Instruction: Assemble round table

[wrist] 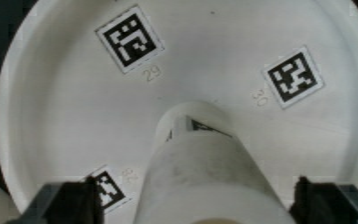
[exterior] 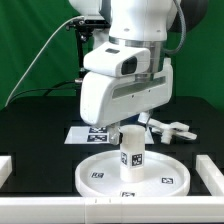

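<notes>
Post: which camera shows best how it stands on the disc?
The exterior view: the post stands upright on the disc, its tag facing the camera. The wrist view looks down its length from the top, between the fingertips of the open gripper.

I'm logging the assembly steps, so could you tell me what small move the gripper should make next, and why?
Probably close the gripper on the post. The post stands upright at the middle of the disc, and the fingers flank it with gaps on both sides, so it cannot yet be turned. Whether it is seated cannot be seen.
</notes>
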`<state>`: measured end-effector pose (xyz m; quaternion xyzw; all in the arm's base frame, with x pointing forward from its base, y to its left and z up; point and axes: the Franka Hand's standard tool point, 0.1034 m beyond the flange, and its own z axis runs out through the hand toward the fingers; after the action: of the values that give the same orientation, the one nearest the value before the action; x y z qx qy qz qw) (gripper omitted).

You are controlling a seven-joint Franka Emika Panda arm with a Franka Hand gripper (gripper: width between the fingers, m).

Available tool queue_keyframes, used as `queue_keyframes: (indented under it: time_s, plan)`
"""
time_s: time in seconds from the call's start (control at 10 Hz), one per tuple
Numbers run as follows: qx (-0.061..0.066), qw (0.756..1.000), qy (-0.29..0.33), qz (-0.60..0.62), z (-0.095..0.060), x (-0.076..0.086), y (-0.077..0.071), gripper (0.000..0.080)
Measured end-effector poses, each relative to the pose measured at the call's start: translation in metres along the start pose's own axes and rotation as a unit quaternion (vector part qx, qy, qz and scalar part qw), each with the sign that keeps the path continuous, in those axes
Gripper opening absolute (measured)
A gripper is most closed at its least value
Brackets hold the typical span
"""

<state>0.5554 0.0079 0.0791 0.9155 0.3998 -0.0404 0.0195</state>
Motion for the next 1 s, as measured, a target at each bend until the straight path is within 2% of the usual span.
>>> queue_keyframes:
  time_s: [0.1, 0.3, 0.5, 0.6, 0.7, 0.8, 1.0]
  plan:
    - [0.000, 1.000, 0.000, 0.012, 0.000, 0.000, 0.000, 0.0406]
    - [0.001, 0.999, 0.000, 0.037, 0.000, 0.000, 0.000, 0.0406]
    - [0.001, 0.993, 0.001, 0.118, 0.001, 0.000, -0.001, 0.0406]
    - [-0.005, 0.982, 0.019, 0.188, 0.001, 0.004, 0.000, 0.0406]
    - [-0.005, 0.967, 0.029, 0.253, 0.001, 0.006, -0.001, 0.0406]
    - [0.000, 0.950, 0.030, 0.310, 0.001, 0.006, -0.002, 0.0406]
    - [0.032, 0.884, 0.028, 0.465, -0.001, 0.020, -0.008, 0.0406]
